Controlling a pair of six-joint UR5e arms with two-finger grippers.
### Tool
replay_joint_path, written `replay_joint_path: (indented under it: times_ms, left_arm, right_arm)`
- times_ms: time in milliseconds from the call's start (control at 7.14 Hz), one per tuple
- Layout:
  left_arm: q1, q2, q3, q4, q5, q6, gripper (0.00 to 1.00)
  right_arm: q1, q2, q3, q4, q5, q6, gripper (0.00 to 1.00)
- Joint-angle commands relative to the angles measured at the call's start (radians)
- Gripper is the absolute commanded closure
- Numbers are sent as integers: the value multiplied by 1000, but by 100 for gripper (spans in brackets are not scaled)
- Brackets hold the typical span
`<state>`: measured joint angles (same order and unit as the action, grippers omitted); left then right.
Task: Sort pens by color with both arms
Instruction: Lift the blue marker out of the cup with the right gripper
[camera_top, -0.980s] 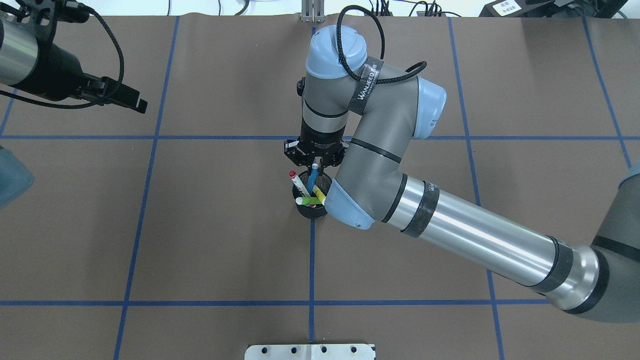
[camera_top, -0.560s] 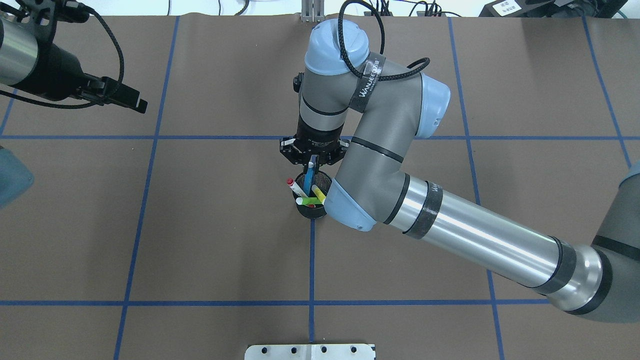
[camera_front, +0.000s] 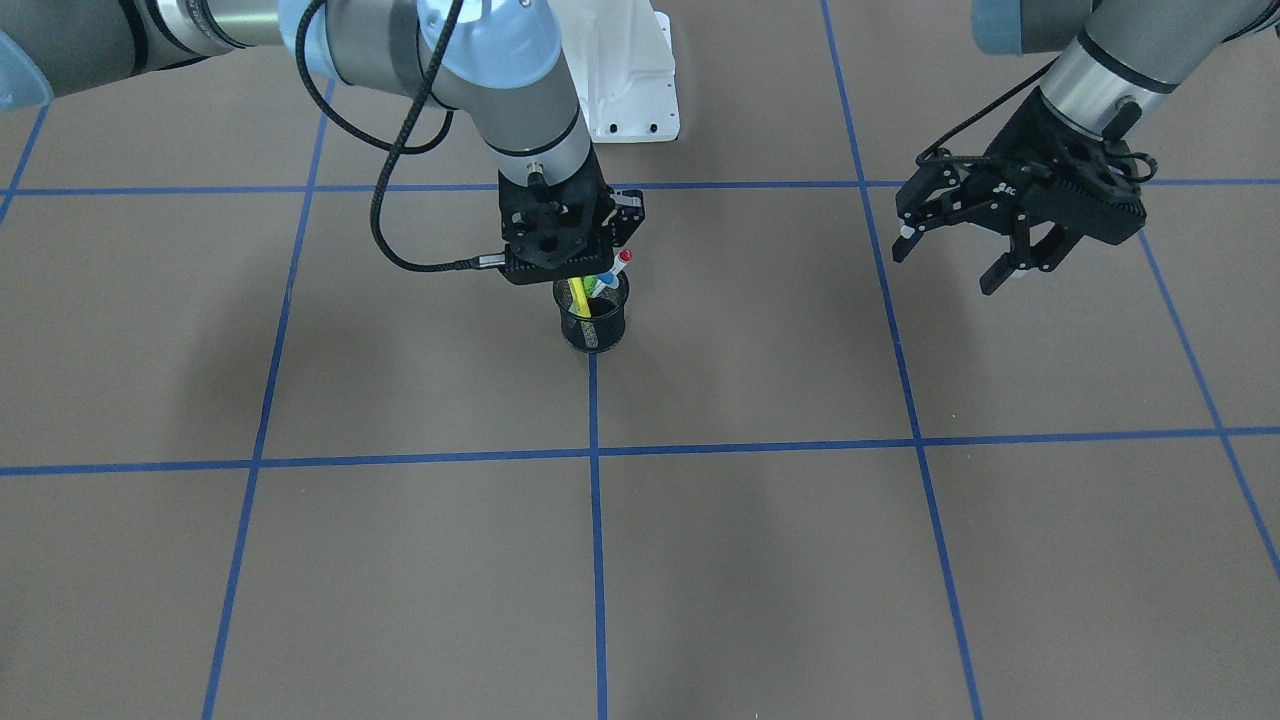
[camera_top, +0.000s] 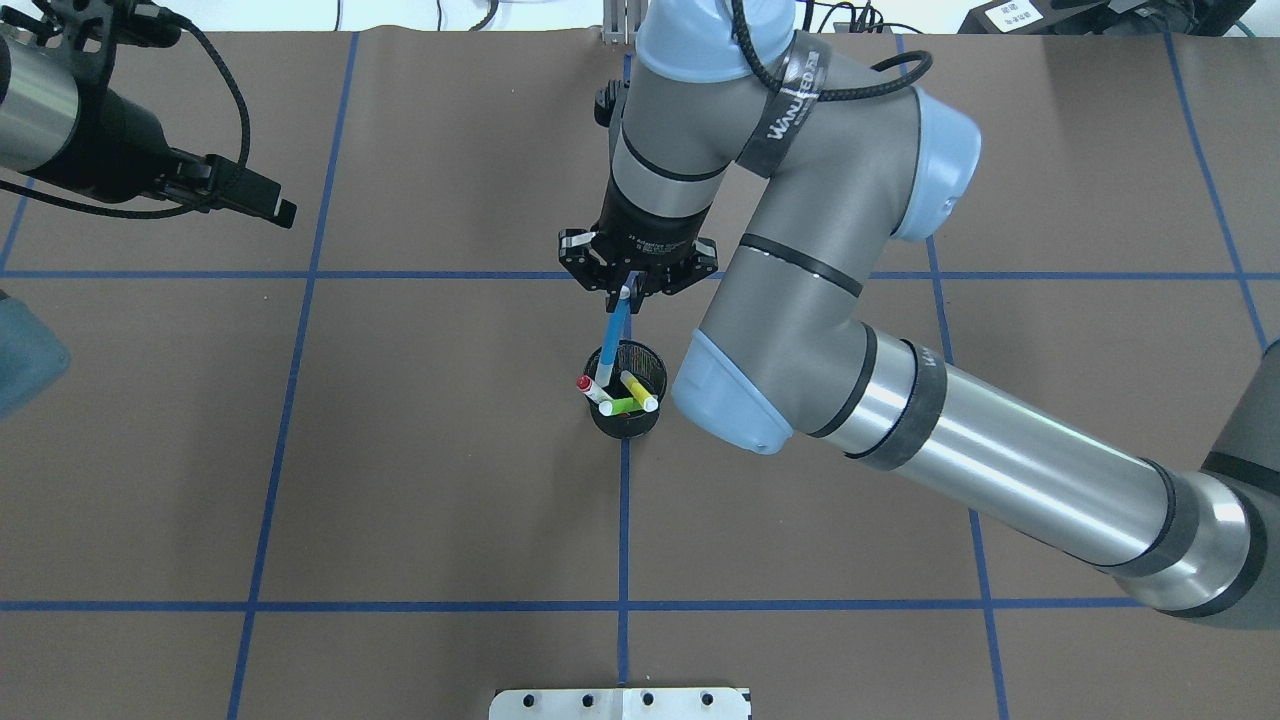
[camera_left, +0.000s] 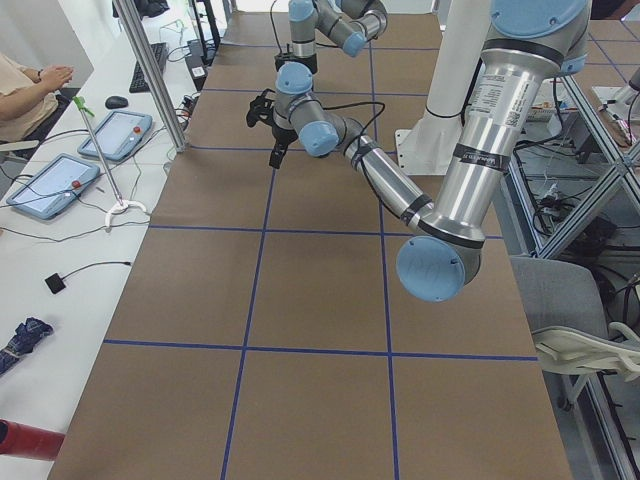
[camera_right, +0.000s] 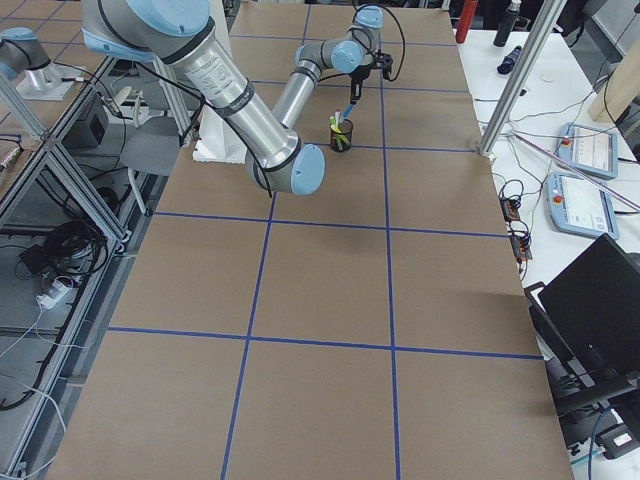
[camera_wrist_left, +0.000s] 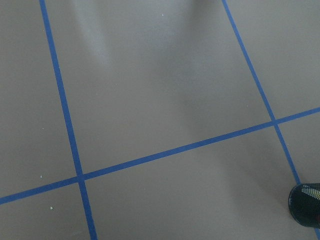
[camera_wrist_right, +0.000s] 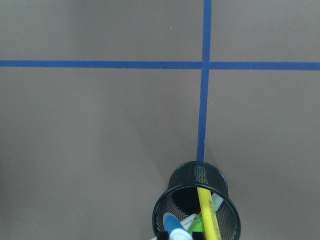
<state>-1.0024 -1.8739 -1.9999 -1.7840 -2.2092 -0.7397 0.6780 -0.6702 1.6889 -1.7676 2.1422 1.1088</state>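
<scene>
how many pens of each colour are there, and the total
blue pen: 1
green pen: 1
yellow pen: 1
white pen, red ends: 1
total: 4

table (camera_top: 400, 450) — brown cover, blue tape grid (camera_top: 624, 520) | side desk (camera_left: 40, 250) — white | chair (camera_left: 550, 305) grey

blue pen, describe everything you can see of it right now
The blue pen is a slim marker with a blue barrel and a pale top end, plastic by its look. The right hand is shut on that top end, and the pen hangs tilted below it. Its lower end reaches the mouth of the black mesh cup, beside the red-ended pen; whether they touch cannot be told.
</scene>
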Motion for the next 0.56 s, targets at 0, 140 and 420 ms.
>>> replay_joint_path:
  times_ms: [0, 140, 420]
  left_arm:
    - [5, -1, 3, 0, -3, -3, 0]
    - [7, -1, 6, 0, -3, -3, 0]
    - [8, -2, 1, -2, -3, -9, 0]
  right_arm:
    - [54, 1, 86, -55, -100, 0, 100]
    - [58, 1, 86, -55, -211, 3, 100]
    - [58, -26, 75, -50, -449, 5, 100]
